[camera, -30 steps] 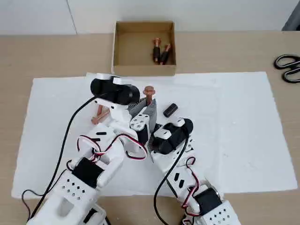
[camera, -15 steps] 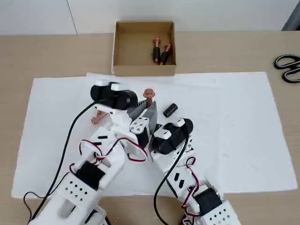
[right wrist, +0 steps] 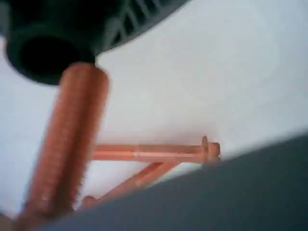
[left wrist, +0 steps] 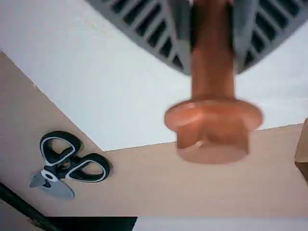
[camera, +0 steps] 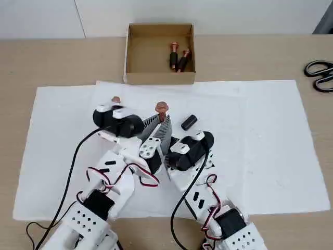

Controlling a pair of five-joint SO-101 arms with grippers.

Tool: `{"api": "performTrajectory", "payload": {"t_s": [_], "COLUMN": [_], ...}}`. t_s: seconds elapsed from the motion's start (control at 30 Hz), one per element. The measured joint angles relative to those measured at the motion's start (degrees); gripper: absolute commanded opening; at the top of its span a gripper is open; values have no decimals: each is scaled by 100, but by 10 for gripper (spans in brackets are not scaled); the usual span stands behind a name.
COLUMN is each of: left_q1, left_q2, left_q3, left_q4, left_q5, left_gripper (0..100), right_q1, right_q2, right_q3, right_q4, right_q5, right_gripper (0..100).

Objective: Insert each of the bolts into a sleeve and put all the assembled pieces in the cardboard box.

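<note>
the left gripper point(left wrist: 211, 43) is clamped on the shaft of a copper bolt point(left wrist: 211, 125), its grey ribbed fingers point(left wrist: 144, 24) pressed to either side of the shaft while the flanged head sticks out past them. in the high view this bolt stands roughly upright with its head uppermost, over the middle of the white sheet point(camera: 270, 156) that covers most of the table point(camera: 52, 57). the right gripper point(camera: 166, 130) sits just beside the left one, and it is closed around a black sleeve point(right wrist: 41, 53) whose open end faces the bolt's threaded tip. the tip is at the sleeve's mouth (whether it has entered the bore i cannot tell). two loose bolts point(right wrist: 154, 151) lie on the sheet touching each other and fanning out at a shallow angle; in the high view the head of one pokes out at the far side of the left arm. a second sleeve point(camera: 189, 122) lies on the sheet near both grippers, toward the middle. the cardboard box point(camera: 134, 52) rests against the far edge of the sheet, and two assembled pieces point(camera: 178, 57) lie side by side in its right half. a pair of scissors point(camera: 320, 73) lies at the right edge of the table, well apart from the arms.
</note>
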Motion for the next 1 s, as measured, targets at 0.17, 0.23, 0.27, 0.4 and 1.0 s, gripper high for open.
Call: {"api": "performTrajectory", "payload": {"t_s": [0.17,0.23,0.27,0.4,1.0], "left_q1": [0,0,0,0,53], "left_q2": [9,9,9,9,9], "left_q3": [26,26,26,26,193], "left_q4": [-220,-299,-352,-448,-448], "left_q5": [0,0,0,0,0], "left_gripper": [5,5,5,5,5], "right_q1": [0,0,0,0,-35], "right_q2": [0,0,0,0,0], "right_q3": [0,0,0,0,0], "right_q4": [0,0,0,0,0], "right_q5": [0,0,0,0,0], "right_gripper": [4,4,4,4,4]}}
